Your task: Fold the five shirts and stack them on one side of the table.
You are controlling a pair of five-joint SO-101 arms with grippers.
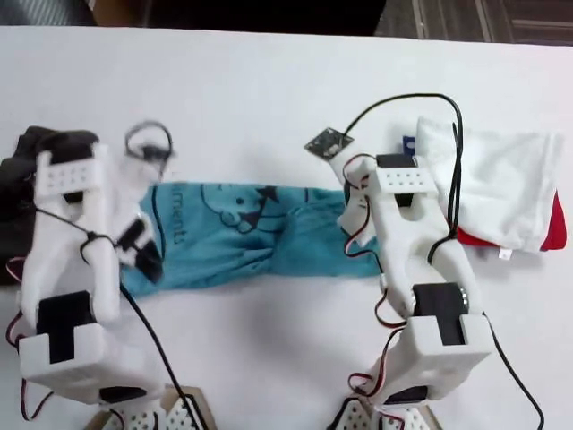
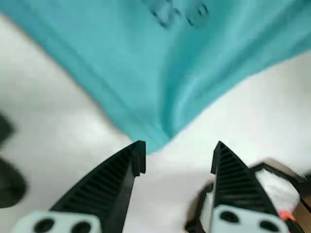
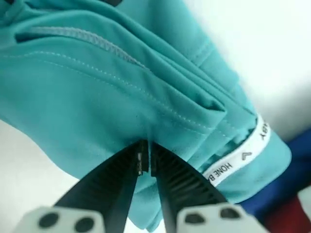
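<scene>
Left gripper (image 2: pixel 179 151): jaws spread wide, nothing btw them, hanging just over the table (image 2: pixel 58 126) at the near edge of the teal shirt (image 2: pixel 194 63). The hem's lowest fold sits just beyond the fingertips; can't tell if it touches.

Right gripper (image 3: pixel 145 158): jaws pressed together, pinching a fold of the same shirt near its collar end, w/ the white neck label (image 3: pixel 243 155) just beside.

High view: the teal shirt lies as a long band across the middle of the table, btw the two arms, print side up, bunched toward the right arm. To its left, at the table edge, a dark shirt (image 1: pixel 22 197) sits in a heap, partly under the left arm. On the right, farther back, a white shirt (image 1: pixel 501 179) lies on top of a red shirt (image 1: pixel 555 224), w/ the red showing along one side.
</scene>
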